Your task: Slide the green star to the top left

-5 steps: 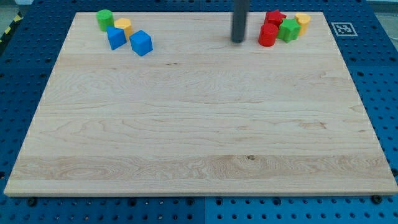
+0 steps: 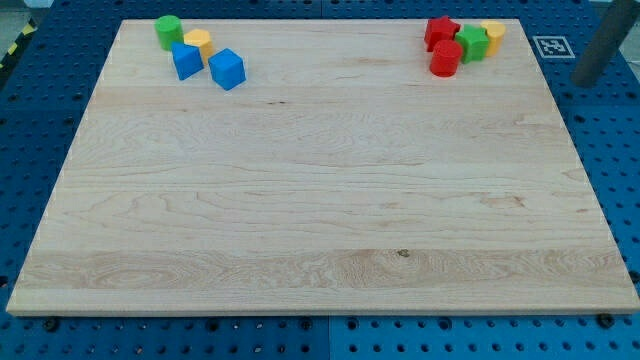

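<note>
Across the near half of the wooden board (image 2: 320, 230) nothing lies in my way. Up at one o'clock the green star (image 2: 472, 43) sits wedged between the red cylinder (image 2: 446, 59), red star (image 2: 440, 30) and yellow block (image 2: 492, 34). My tip (image 2: 585, 80) stands off the board at two o'clock, a bare rod with no fingers. I should approach from the star's right, pushing toward eleven o'clock.

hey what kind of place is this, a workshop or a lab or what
Likely a robotics lab bench: a wooden board on a blue perforated table, a printed marker tag beside it, small coloured blocks, and my tip off the board's right edge.
</note>
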Tool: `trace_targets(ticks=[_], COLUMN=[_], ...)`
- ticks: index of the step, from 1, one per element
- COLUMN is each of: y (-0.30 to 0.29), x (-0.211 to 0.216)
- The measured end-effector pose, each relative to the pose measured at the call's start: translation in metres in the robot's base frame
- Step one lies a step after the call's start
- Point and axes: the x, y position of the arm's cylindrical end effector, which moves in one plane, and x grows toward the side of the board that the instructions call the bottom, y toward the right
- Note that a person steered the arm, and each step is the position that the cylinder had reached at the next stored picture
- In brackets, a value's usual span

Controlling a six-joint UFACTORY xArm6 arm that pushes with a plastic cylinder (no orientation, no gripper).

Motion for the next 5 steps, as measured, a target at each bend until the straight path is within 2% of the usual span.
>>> trace_targets(ticks=[2,4,5], y=[-0.054,-0.062,-0.085], x=[-0.105,-0.084,-0.08])
